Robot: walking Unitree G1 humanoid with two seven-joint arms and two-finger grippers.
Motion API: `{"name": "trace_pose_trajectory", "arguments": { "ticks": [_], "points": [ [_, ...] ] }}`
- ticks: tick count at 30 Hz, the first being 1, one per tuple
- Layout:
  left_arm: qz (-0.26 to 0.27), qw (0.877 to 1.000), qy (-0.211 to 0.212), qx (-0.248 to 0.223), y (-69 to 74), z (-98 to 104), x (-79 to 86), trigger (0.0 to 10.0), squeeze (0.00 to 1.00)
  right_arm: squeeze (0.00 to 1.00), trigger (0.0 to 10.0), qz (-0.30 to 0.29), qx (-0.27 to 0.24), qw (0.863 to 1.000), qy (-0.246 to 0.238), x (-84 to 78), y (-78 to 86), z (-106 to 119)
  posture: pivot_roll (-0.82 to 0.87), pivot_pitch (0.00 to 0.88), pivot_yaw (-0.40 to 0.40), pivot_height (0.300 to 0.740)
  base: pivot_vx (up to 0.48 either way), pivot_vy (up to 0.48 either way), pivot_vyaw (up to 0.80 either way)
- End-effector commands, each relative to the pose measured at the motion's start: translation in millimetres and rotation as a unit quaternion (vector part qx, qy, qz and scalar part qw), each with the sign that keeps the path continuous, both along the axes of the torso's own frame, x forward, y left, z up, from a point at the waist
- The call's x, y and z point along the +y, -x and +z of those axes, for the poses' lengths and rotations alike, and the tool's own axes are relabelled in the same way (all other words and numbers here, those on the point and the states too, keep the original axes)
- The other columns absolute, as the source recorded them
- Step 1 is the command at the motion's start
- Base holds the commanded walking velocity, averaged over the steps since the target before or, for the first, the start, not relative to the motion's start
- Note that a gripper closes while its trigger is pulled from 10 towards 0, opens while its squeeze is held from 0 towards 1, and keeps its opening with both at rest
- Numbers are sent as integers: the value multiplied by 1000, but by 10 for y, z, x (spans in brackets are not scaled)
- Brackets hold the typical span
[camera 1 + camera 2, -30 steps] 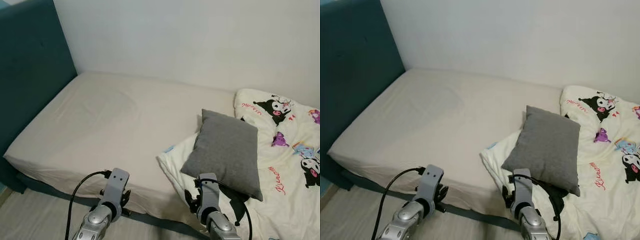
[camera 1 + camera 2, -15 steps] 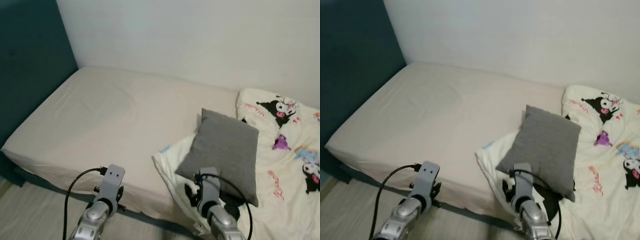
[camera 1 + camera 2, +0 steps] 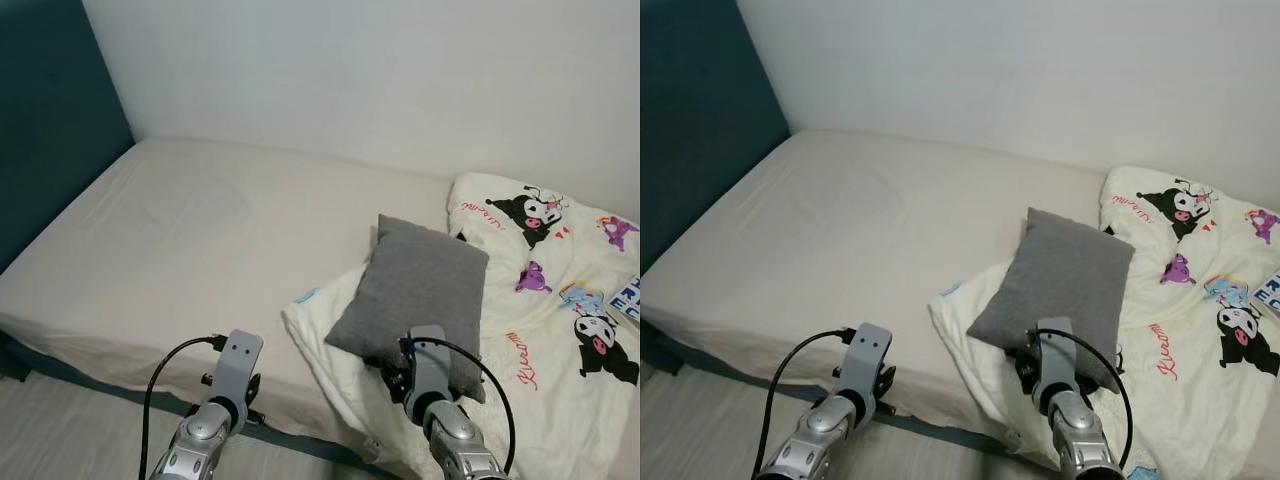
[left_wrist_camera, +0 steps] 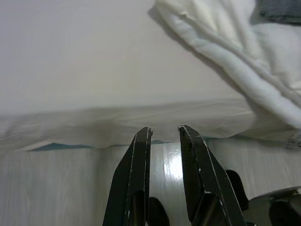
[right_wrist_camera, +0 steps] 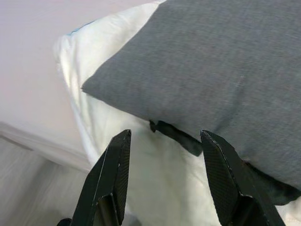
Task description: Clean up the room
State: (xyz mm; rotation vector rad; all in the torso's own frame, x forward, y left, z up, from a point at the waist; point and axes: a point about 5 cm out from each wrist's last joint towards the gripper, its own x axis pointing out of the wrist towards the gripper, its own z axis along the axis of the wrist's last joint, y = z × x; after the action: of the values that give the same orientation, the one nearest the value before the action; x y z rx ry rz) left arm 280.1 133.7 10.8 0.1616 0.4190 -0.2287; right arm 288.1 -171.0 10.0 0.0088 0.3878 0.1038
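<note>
A grey pillow [image 3: 415, 290] lies tilted on a crumpled white blanket [image 3: 545, 330] printed with cartoon figures, on the right part of a bed [image 3: 190, 240] with a bare beige sheet. My right gripper [image 5: 165, 136] is open at the pillow's near edge, one finger on either side of that edge without touching it. Something dark [image 5: 176, 135] pokes out from under the pillow. My left gripper [image 4: 164, 131] hangs low in front of the mattress side, its fingers a narrow gap apart with nothing between them.
A teal headboard [image 3: 50, 120] stands at the left end of the bed and a white wall [image 3: 350, 80] runs behind it. Light wood floor [image 3: 70, 430] lies before the bed. A small blue and white thing [image 3: 628, 296] lies on the blanket at the far right.
The camera has shifted, so the bed sits further left in view. My right arm has come forward to the pillow's near edge. The left arm has moved a little at the same height.
</note>
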Motion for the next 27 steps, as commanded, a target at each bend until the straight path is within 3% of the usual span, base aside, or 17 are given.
{"name": "trace_pose_trajectory", "arguments": {
  "ticks": [1,5,10,27],
  "points": [
    [-8,1000,6,-3,21,1,0,10000,0,0,10000,-6,5,1000,-5,-37,10,-6,12,146,-42,725,0,0,0],
    [-12,998,42,-47,-24,141,-37,10000,0,0,10000,-6,-5,1000,5,-57,-17,35,12,145,-42,700,0,0,0],
    [-9,996,58,-73,-49,225,-41,10000,0,0,10000,-2,-10,1000,11,-62,-31,57,15,144,-46,685,0,0,0],
    [-27,995,58,-77,-29,247,-62,10000,0,0,10000,-2,-25,1000,7,-68,-45,110,17,129,-36,626,0,0,0]
  ]
}}
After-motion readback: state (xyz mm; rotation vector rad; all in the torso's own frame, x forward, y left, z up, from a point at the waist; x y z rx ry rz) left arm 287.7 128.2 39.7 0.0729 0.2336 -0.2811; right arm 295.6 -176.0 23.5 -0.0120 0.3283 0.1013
